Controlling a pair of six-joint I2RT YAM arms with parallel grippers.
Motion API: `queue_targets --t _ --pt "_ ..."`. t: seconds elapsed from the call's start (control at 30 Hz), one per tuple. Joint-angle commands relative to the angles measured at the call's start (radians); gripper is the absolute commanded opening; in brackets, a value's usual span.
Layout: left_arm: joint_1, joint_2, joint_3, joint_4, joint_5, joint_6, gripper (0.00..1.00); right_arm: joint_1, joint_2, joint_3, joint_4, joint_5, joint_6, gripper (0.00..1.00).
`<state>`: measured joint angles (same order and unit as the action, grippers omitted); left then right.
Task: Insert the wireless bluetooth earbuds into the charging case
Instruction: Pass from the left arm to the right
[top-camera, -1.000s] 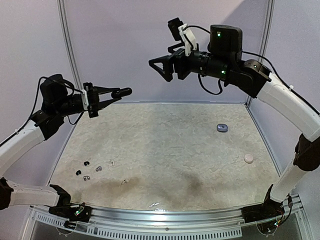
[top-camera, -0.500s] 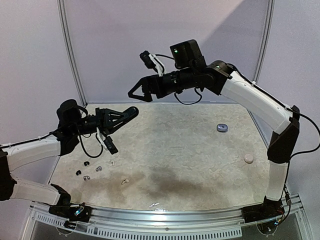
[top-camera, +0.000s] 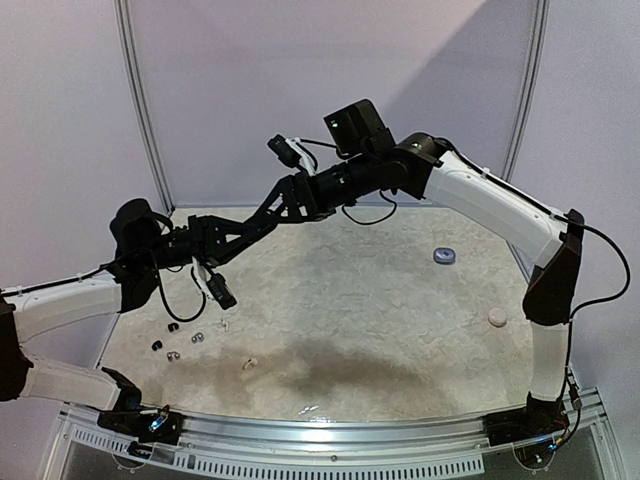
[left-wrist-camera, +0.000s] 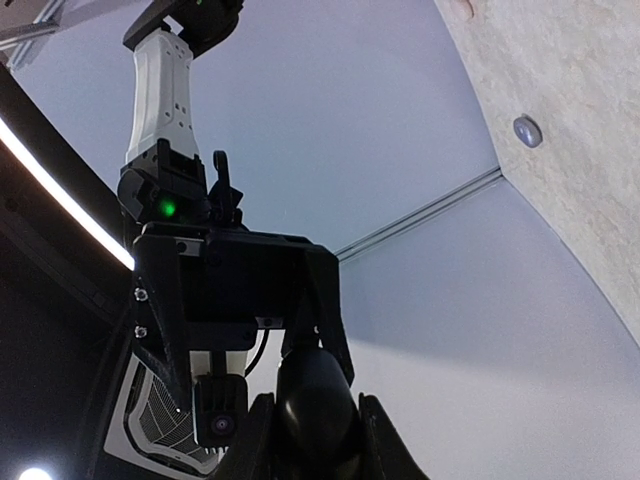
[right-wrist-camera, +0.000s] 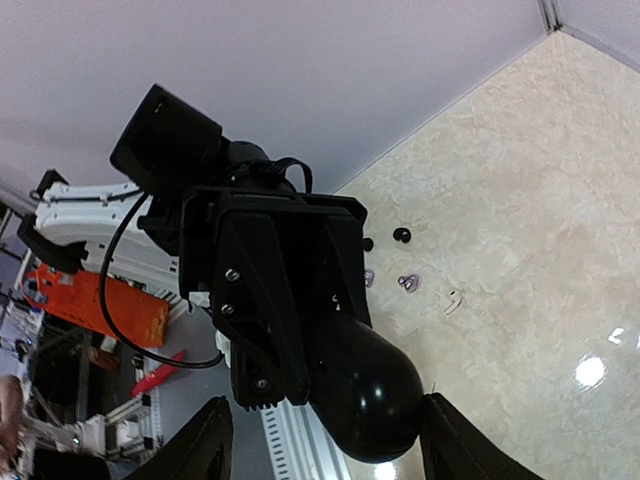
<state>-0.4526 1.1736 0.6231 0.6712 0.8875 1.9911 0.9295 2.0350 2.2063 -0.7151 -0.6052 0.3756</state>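
Top external: mid-air contact unreadable, black on black.
Left gripper (left-wrist-camera: 318, 440) clamps black case (left-wrist-camera: 315, 400) (right gripper (right-wrist-camera: 325, 445), apart earlier, now straddles it unclenched).

Both of our white-shelled, black-jointed arms are lifted off the table and reach toward each other, so the two grippers meet in mid-air left of centre. Our left arm (top-camera: 60, 300) runs low and nearly level from its elbow. Our black two-finger left gripper (top-camera: 250, 226) points up and to the right, its fingers pinched on a glossy black rounded case (right-wrist-camera: 365, 400). Our right arm (top-camera: 490, 200) rises steeply from its base, bends at a black elbow and stretches across to the left with the wrist angled down. Our black right gripper (right-wrist-camera: 322, 440) faces the left one nose to nose with its jaws spread, one finger on either side of the case. One finger looks to be just against it and the other stands clear.
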Motion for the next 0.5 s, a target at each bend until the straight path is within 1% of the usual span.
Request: queue_targets --t 0.0,0.07,0.1,0.27,0.3,0.43,0.47 --pt "-0.018 -0.01 -0.017 0.022 0.005 0.301 0.0 -0.012 0.022 -0.014 0.025 -0.035 0.043 0.6" --pt "-0.018 -0.013 -0.019 0.027 0.002 0.295 0.0 -0.012 0.024 -0.016 0.029 -0.043 0.042 0.54" --pt "-0.018 -0.014 -0.02 0.031 0.002 0.293 0.0 -0.012 0.024 -0.016 0.029 -0.045 0.042 0.53" --pt "-0.021 -0.014 -0.018 0.043 -0.005 0.287 0.0 -0.014 0.05 -0.006 0.037 -0.06 0.058 0.52" --pt "-0.021 -0.013 -0.018 0.045 -0.008 0.285 0.0 -0.013 0.054 -0.004 0.038 -0.066 0.061 0.5" --pt "-0.023 -0.012 -0.012 0.047 -0.008 0.279 0.0 -0.014 0.069 0.002 0.045 -0.108 0.067 0.34" --pt "-0.025 -0.01 -0.011 0.047 -0.011 0.278 0.0 -0.013 0.07 0.003 0.046 -0.116 0.066 0.28"
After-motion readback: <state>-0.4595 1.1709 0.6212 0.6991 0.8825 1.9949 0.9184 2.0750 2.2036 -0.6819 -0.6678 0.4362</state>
